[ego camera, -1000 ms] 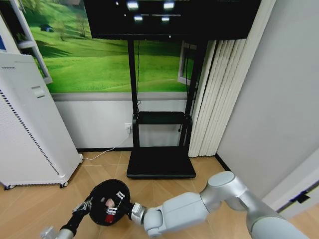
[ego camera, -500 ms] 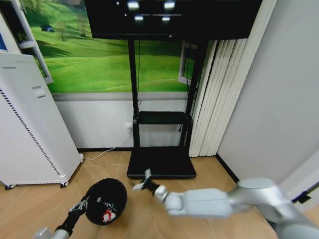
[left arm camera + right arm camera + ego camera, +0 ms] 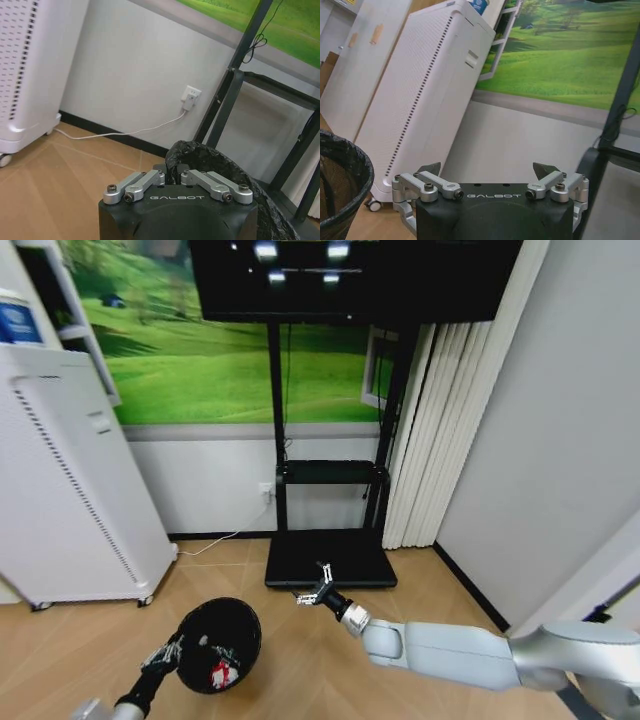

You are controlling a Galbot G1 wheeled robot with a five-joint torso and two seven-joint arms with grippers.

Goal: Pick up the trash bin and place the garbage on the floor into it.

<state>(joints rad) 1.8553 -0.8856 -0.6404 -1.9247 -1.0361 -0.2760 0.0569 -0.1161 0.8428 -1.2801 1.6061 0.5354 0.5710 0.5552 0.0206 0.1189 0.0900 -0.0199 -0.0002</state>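
On the wood floor (image 3: 90, 640), the left gripper (image 3: 168, 651) grips the trash bin's (image 3: 218, 642) rim; the right gripper (image 3: 316, 590) hangs released, in front of the black stand.

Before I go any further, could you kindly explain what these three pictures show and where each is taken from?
This is a wheeled robot with two arms. One picture looks down from its head; the other two come from cameras on its wrists. In the head view, the left end effector is shut on the rim of the trash bin, a small black bin lined with a bag. A red-and-white piece of garbage lies inside it. The right end effector is open, holds nothing, and reaches out over the wooden floor. Behind stand a white cabinet and a black screen stand.
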